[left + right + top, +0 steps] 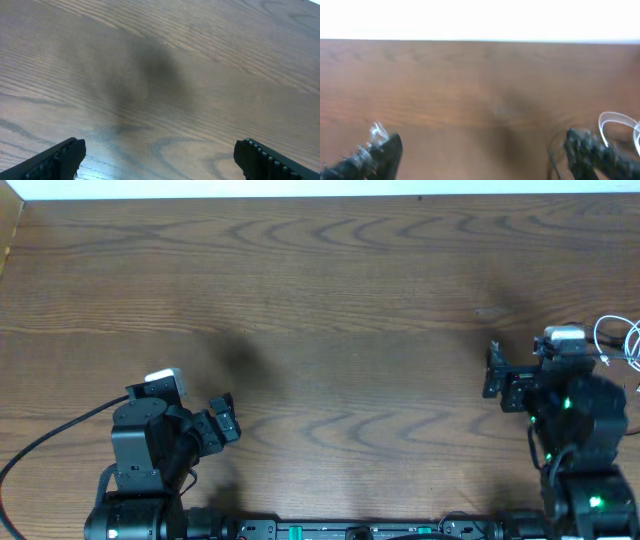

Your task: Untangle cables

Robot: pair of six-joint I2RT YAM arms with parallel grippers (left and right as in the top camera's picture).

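White cable (622, 340) sits at the far right tabletop (330, 310) edge, about 2 o'clock from your right claw (492, 370), partly cut off by the frame, thin loops, glossy plastic look. Black cable not clearly visible overhead; in the right wrist view a thin dark strand shows near the right finger, can't tell if it's the cord or arm wiring. Right wrist view also shows a white loop (615, 122) just beside the right finger at 3 o'clock, and a small pale bit (377, 132) by the left fingertip, too blurred to name. Right claw is spread, nothing between the fingers. Left claw (228, 420) is spread too, over bare wood grain, holding nothing, well apart from the cables. Your right arm is much nearer, so lead with it. Loops curl, no clear long axis. Tabletop is brown wood veneer, smooth, matte. Untangling looks not yet started.
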